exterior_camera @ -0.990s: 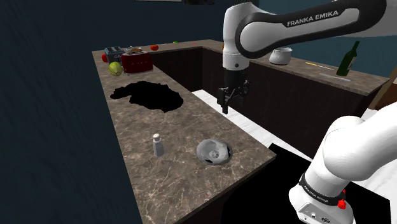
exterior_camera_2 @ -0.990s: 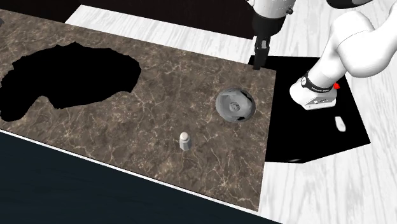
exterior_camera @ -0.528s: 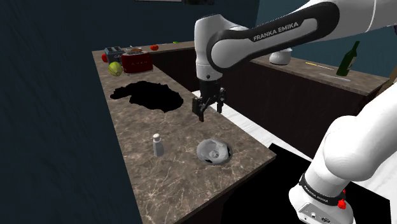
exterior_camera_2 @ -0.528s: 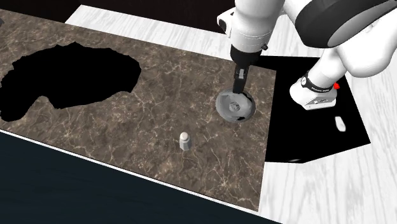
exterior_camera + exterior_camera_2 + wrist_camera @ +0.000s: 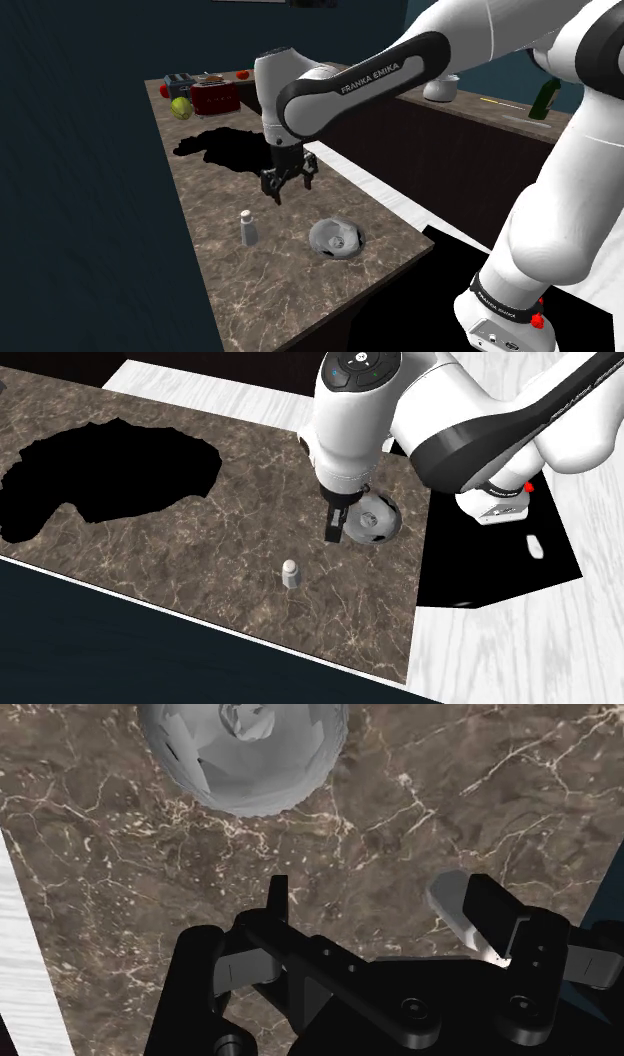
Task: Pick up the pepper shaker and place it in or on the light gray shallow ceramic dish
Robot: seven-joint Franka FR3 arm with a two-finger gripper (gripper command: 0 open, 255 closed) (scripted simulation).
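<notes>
The arm appears to be in the approach step. The gripper [image 5: 288,188] hovers above the brown marble counter [image 5: 240,290], between the pepper shaker [image 5: 247,228] and the grey dish [image 5: 320,243]. Its fingers stand wide apart and hold nothing. The small pale shaker stands upright on the counter, near the dish but apart from it. The next move probably calls for shifting over the shaker, descending around it and closing.
</notes>
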